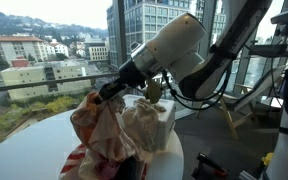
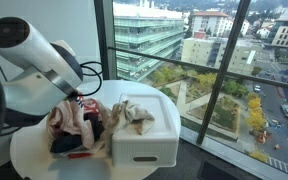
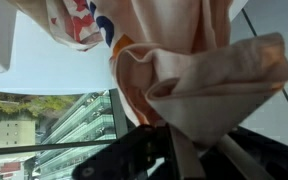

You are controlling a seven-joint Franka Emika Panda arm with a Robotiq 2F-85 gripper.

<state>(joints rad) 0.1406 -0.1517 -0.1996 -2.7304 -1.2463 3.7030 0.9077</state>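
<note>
Between the fingertips of the gripper (image 3: pixel 176 160), a fold of the cloth (image 3: pixel 199 75) is clamped; in the wrist view the jaws are drawn nearly together on it. Most of the cloth is seen hanging loose from the pinch, with its red-printed part farther from the fingers. In both exterior views the cloth (image 1: pixel 99 128) is held over the table (image 2: pixel 29 162), its lower folds bunched on a dark pile (image 2: pixel 66 146) just beside the box (image 2: pixel 149 145). A beige rag (image 2: pixel 134 112) is draped on top of the box, apart from the gripper. Behind the table a window (image 2: pixel 214 60) is seen.

For the hold to be done well, it is judged that the clamp should be kept firm, since only a thin fold appears to be caught and slip is likely. Any movement should be made slowly and straight, so that the hanging folds are not snagged on the box edge or dragged across the pile. The rag should not be disturbed.
</note>
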